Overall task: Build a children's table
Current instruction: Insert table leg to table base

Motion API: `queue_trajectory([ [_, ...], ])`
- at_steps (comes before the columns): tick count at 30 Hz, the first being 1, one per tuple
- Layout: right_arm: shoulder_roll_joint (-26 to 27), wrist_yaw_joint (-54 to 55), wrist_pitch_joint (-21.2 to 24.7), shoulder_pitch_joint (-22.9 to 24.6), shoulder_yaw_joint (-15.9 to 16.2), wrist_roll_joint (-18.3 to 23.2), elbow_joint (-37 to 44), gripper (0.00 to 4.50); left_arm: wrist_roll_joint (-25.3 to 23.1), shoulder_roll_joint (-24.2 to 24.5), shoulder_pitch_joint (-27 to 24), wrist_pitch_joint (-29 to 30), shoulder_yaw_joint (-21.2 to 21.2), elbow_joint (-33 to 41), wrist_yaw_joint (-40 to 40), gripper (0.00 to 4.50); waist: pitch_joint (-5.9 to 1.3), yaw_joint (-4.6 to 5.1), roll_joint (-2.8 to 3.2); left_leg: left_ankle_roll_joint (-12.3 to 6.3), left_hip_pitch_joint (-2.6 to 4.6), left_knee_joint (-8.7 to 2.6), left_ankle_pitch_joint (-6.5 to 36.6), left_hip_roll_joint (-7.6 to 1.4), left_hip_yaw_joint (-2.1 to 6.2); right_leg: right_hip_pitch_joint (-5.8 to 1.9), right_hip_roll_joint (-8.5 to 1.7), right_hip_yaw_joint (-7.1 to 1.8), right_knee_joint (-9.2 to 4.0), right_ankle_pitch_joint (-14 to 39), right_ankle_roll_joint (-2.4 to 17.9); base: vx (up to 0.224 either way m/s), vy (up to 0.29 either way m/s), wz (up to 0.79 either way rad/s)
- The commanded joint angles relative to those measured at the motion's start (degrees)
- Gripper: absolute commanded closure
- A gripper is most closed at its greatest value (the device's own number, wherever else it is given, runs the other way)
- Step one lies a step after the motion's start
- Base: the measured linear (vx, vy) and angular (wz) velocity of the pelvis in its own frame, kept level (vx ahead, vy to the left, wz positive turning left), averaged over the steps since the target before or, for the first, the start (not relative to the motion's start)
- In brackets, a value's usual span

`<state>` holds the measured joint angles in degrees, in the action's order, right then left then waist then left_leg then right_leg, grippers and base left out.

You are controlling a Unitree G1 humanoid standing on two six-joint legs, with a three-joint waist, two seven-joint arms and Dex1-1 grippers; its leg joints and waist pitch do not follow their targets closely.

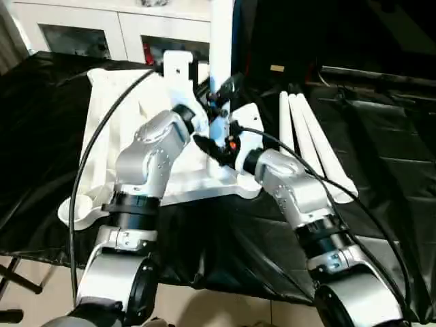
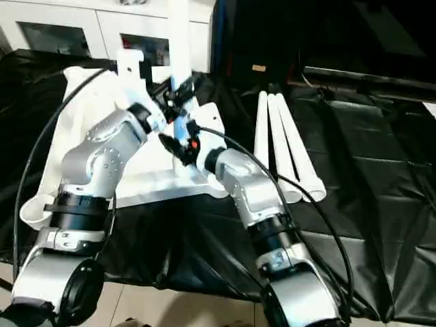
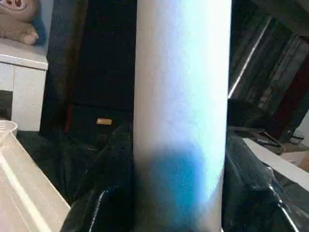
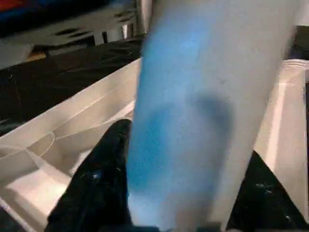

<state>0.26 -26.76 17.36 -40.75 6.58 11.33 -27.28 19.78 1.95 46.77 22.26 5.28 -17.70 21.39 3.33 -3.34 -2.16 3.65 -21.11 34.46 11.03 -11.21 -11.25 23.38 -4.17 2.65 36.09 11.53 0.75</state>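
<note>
The white tabletop (image 1: 109,136) lies rim-up on the black cloth. One white tube leg (image 1: 221,41) stands upright at its near right corner socket. My left gripper (image 1: 219,92) is shut on this leg, with a black finger (image 3: 104,203) on either side of the tube (image 3: 182,96). Just below it, my right gripper (image 1: 219,133) is shut on the same leg (image 4: 193,96), its fingers (image 4: 104,183) pressed to both sides, close above the tabletop's rim (image 4: 72,116). Three more legs (image 1: 306,136) lie side by side to the right of the tabletop.
Black plastic cloth (image 1: 381,150) covers the work table, whose front edge runs just before my forearms. White cabinets (image 1: 102,34) stand behind it, and a plush toy (image 3: 19,19) sits on one. Black cables (image 1: 88,157) loop from my arms over the tabletop.
</note>
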Motion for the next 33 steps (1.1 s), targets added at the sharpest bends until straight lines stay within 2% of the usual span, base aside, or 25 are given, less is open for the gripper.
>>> queue_trajectory([
  [1,-0.2,0.25,0.19,0.05,-0.36,-0.83,-1.41,2.5,-0.21,-0.32,1.68,-1.06,-0.09,1.46,-0.96,2.65,-4.38,-0.04,0.57,-1.47,0.68,-3.4,3.26,-1.59,0.83,-3.84,-3.24,-2.5,-3.12,-4.54,13.95,0.0,0.0,0.0],
  [2,-0.12,0.29,0.04,0.05,-0.5,-0.69,-1.5,2.5,-0.32,-0.39,1.72,-1.23,-0.04,1.38,-1.15,2.65,-4.38,-0.05,0.75,-1.53,0.69,-3.4,3.24,-1.6,0.85,-3.82,-3.25,-2.5,-3.1,-4.66,14.02,0.0,0.0,0.0],
  [4,0.02,0.59,-0.31,-0.16,-0.72,-0.63,-1.97,2.56,-0.54,-0.62,1.79,-1.48,0.1,1.16,-1.58,2.65,-4.36,-0.01,0.7,-1.61,0.73,-3.41,3.77,-1.62,0.82,-3.78,-3.26,-2.49,-3.21,-4.08,14.13,0.0,0.0,0.0],
  [5,0.01,0.58,-0.34,-0.18,-0.74,-0.61,-1.99,2.56,-0.64,-0.59,1.81,-1.45,0.06,1.12,-1.65,2.3,-4.34,-0.03,0.7,-1.57,0.75,-3.43,3.89,-1.61,0.81,-3.77,-3.26,-2.48,-3.24,-3.9,14.14,0.0,0.0,0.0],
  [7,-0.16,-0.63,-0.77,-0.3,-1.38,0.67,-1.89,2.57,-0.12,-0.1,1.97,0.34,-0.14,0.62,-0.49,1.95,-4.4,-0.03,0.91,-1.4,0.77,-3.41,3.88,-1.6,0.84,-3.79,-3.25,-2.48,-3.13,-4.27,14.29,0.0,0.0,0.0],
  [10,-0.47,-3.55,-1.0,-0.06,-1.87,2.29,-0.94,2.57,1.44,-0.39,2.26,0.2,1.21,-0.29,-0.22,1.85,-4.45,-0.06,0.85,-1.65,0.77,-3.36,3.97,-1.59,0.84,-3.86,-3.23,-2.47,-3.1,-5.18,14.7,0.0,0.0,0.0],
  [12,-1.53,-9.77,0.22,1.16,-1.91,5.56,2.52,2.61,3.95,0.1,2.99,0.78,3.22,-2.33,1.46,1.6,-4.38,-0.11,0.78,-2.47,0.68,-3.3,4.36,-1.34,0.75,-4.03,-3.08,-2.47,-3.16,-5.84,15.04,0.0,0.0,0.0],
  [13,-2.17,-12.76,0.97,1.85,-1.84,7.21,4.4,2.61,5.28,0.54,3.26,1.48,3.98,-3.1,2.85,1.6,-4.45,-0.23,0.78,-2.78,0.8,-3.31,3.95,-1.53,0.79,-3.97,-3.12,-2.46,-3.06,-6.38,15.28,0.0,0.0,0.0],
  [14,-3.08,-16.84,3.01,2.93,-2.2,10.26,7.33,2.61,7.92,1.48,3.37,3.91,4.66,-3.52,6.8,1.52,-4.39,-0.5,0.72,-3.33,0.84,-3.24,3.52,-1.42,0.72,-4.05,-3.08,-2.47,-2.99,-7.03,15.62,0.0,0.0,0.0],
  [15,-3.75,-18.94,4.32,3.53,-2.64,12.15,9.0,2.61,9.16,2.16,3.35,5.44,4.87,-3.42,8.89,1.52,-4.39,-0.5,0.72,-3.33,0.84,-3.24,3.52,-1.42,0.72,-4.05,-3.08,-2.47,-2.99,-7.03,15.62,0.0,0.0,0.0],
  [16,-3.76,-18.97,4.34,3.54,-2.65,12.17,9.02,2.61,9.18,2.17,3.35,5.45,4.88,-3.42,8.92,1.52,-4.43,-0.48,0.72,-3.82,0.7,-3.28,3.32,-1.56,0.82,-3.98,-3.14,-2.39,-2.92,-7.03,15.95,0.0,0.0,0.0],
  [17,-4.58,-21.23,5.72,4.1,-3.05,14.1,10.66,2.61,10.63,2.89,3.37,7.16,5.13,-3.16,11.11,1.52,-4.38,-0.42,0.92,-3.74,0.74,-3.3,3.61,-1.55,0.82,-3.94,-3.18,-2.35,-2.96,-6.57,16.14,0.0,0.0,0.0],
  [19,-6.04,-24.63,7.78,4.91,-3.4,16.81,12.9,2.61,13.29,3.81,3.3,10.0,5.5,-2.2,14.49,1.52,-4.36,-0.44,0.73,-3.56,0.65,-3.32,4.35,-1.53,0.85,-4.16,-3.24,-2.32,-3.06,-5.13,16.44,0.0,0.0,0.0],
  [20,-6.94,-26.2,9.06,5.21,-3.55,18.07,13.89,2.61,14.98,4.21,3.47,11.89,5.95,-1.9,16.01,1.52,-4.35,-0.41,1.07,-3.42,0.66,-3.31,4.48,-1.57,0.9,-4.04,-3.32,-2.33,-3.11,-4.71,16.47,0.0,0.0,0.0],
  [21,-8.31,-28.75,10.88,5.77,-3.59,19.98,15.49,2.61,17.19,4.81,3.58,14.87,6.33,-1.4,17.91,1.52,-4.3,-0.31,0.9,-3.32,0.69,-3.33,4.79,-1.52,0.82,-4.07,-3.22,-2.29,-3.23,-4.28,16.49,0.0,0.0,0.0],
  [23,-11.15,-33.53,15.32,6.62,-3.56,23.53,18.13,2.61,20.92,6.82,3.07,19.97,4.64,0.84,24.11,1.52,-4.29,-0.52,1.07,-3.54,0.71,-3.27,4.32,-1.54,0.85,-4.13,-3.12,-2.3,-3.1,-4.33,16.88,0.0,0.0,0.0],
  [26,-12.55,-35.84,17.34,7.08,-3.14,24.9,19.4,2.61,21.52,7.88,2.76,20.62,2.76,1.59,27.39,1.52,-4.24,-0.54,1.06,-3.57,0.75,-3.28,4.39,-1.54,0.82,-4.02,-3.14,-2.27,-3.23,-3.6,16.86,0.0,0.0,0.0],
  [29,-13.32,-36.83,18.74,7.43,-2.9,25.57,20.5,2.61,22.15,8.21,2.79,21.57,2.23,1.6,28.75,1.84,-4.23,-0.5,1.39,-2.72,0.74,-3.27,4.74,-1.51,0.85,-4.01,-3.21,-2.26,-3.39,-2.41,16.64,0.0,0.0,0.0],
  [31,-13.9,-37.26,19.77,7.66,-2.77,25.99,21.35,2.61,23.17,8.06,2.88,22.38,2.45,1.63,29.55,1.88,-4.29,-0.54,1.26,-2.23,0.72,-3.28,4.71,-1.51,0.86,-4.08,-3.22,-2.25,-3.36,-2.39,16.54,0.0,0.0,0.0],
  [33,-14.16,-37.26,20.05,7.75,-2.66,26.03,21.73,2.61,23.29,7.78,2.98,22.52,2.79,1.63,28.78,2.11,-4.32,-0.52,1.25,-2.06,0.7,-3.23,4.37,-1.46,0.86,-4.1,-3.15,-2.25,-3.35,-3.23,16.57,0.0,0.0,0.0],
])
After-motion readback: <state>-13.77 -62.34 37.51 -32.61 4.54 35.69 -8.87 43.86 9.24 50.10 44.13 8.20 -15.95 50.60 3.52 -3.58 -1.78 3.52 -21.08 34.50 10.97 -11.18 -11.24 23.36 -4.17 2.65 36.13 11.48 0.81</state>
